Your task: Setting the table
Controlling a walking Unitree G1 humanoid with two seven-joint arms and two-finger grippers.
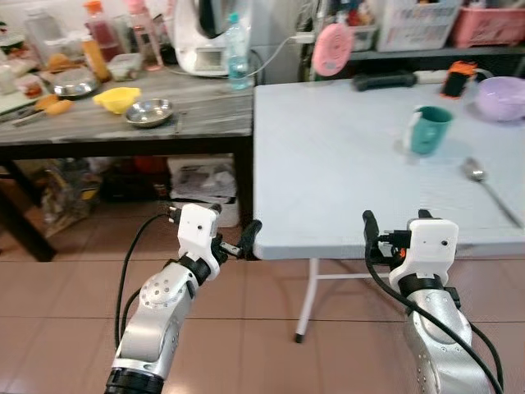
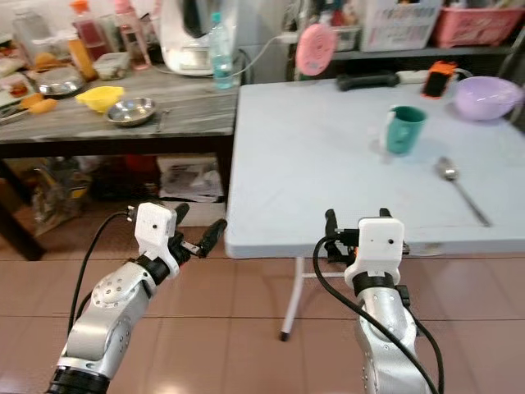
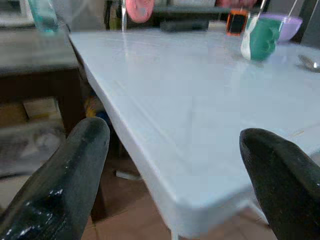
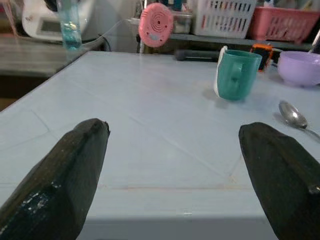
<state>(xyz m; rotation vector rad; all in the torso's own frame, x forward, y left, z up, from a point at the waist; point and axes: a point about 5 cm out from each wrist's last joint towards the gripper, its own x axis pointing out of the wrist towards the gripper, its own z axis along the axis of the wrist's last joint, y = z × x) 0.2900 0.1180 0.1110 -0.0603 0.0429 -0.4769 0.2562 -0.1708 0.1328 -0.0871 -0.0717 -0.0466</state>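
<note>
A pale blue table (image 1: pixel 328 164) stands before me. On its far right are a green mug (image 1: pixel 430 129), a metal spoon (image 1: pixel 488 189) lying nearer the front edge, and a purple bowl (image 1: pixel 500 97) at the back. My left gripper (image 1: pixel 235 222) is open, held just off the table's front left corner, nothing between its fingers. My right gripper (image 1: pixel 396 217) is open too, at the front edge, facing the mug (image 4: pixel 235 74) and spoon (image 4: pixel 295 116) from a distance.
A grey side table (image 1: pixel 205 115) adjoins on the left, carrying a steel bowl (image 1: pixel 148 112), a yellow bowl (image 1: pixel 117 98), a water bottle (image 1: pixel 237 53) and a white appliance (image 1: pixel 201 37). A pink disc (image 1: pixel 332 49) and baskets stand behind. Tiled floor lies below.
</note>
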